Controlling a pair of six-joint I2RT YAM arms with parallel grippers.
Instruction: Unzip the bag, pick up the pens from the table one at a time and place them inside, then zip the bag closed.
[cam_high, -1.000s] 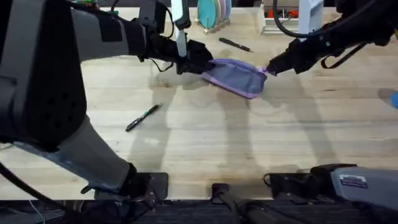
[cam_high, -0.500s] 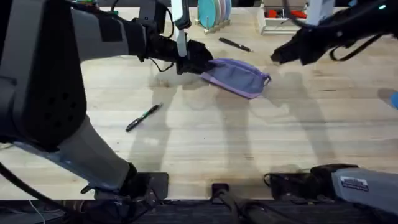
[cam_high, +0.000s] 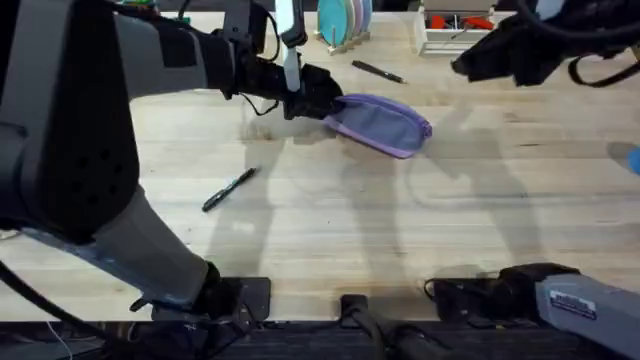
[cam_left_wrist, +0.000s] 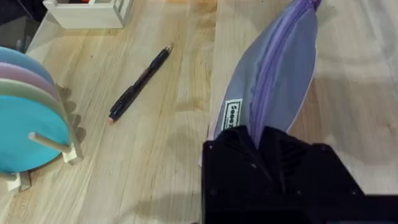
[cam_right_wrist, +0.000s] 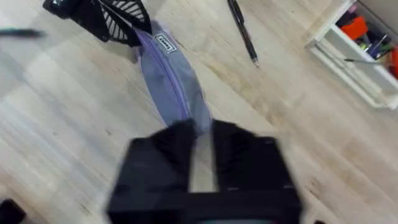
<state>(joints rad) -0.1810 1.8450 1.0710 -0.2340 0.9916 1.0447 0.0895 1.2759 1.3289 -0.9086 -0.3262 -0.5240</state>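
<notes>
1. Our left gripper (cam_high: 318, 97) stays clamped on the near end of the bag (cam_high: 382, 123); in the left wrist view its black fingers (cam_left_wrist: 239, 149) pinch the fabric right where the zipper line begins, just under a small label.
2. Our right gripper (cam_high: 470, 66) has let go. A second ago it was at the far end of the bag, at the zipper pull; half a second ago it was rising clear; now it hangs well above and beyond that end, touching nothing. In its wrist view its fingers (cam_right_wrist: 161, 155) stand slightly apart with a light gap between them and nothing held.
3. The bag is held up off the surface (cam_high: 400, 230), slanted, near the far middle, in the same place as before. From the wrist views the zipper reads as a single purple line along the top; we cannot tell whether it is open.
4. One pen (cam_high: 378, 71) lies just beyond the bag, towards the plate rack (cam_high: 342, 22) and the white rack (cam_high: 455, 25). The other pen (cam_high: 229, 189) lies well apart on the near left.
5. We judge that the zipper pull is over and the right arm is now free to fetch the pen just beyond the bag.
</notes>
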